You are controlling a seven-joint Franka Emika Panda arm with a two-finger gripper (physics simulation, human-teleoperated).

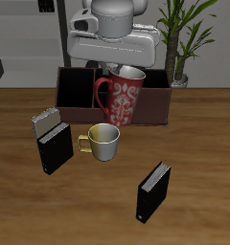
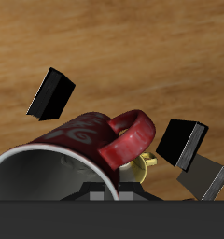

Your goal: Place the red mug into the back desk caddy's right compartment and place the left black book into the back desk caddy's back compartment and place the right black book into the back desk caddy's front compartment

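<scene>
The red mug (image 1: 121,101) hangs tilted above the table, just in front of the dark brown back desk caddy (image 1: 73,88), with my gripper (image 1: 122,69) shut on its rim. From the wrist, the mug (image 2: 75,142) fills the near view, handle outward, and the gripper (image 2: 105,192) barely shows. The right black book (image 1: 153,191) (image 2: 50,93) stands upright near the table's front edge. The left black book (image 1: 55,149) (image 2: 179,144) stands upright farther back, beside the grey book.
A cream mug (image 1: 103,141) with a yellow handle (image 2: 146,161) sits on the table below the lifted mug. A grey book (image 1: 45,122) (image 2: 211,177) stands behind the left black book. A potted plant (image 1: 188,38) stands behind the caddy.
</scene>
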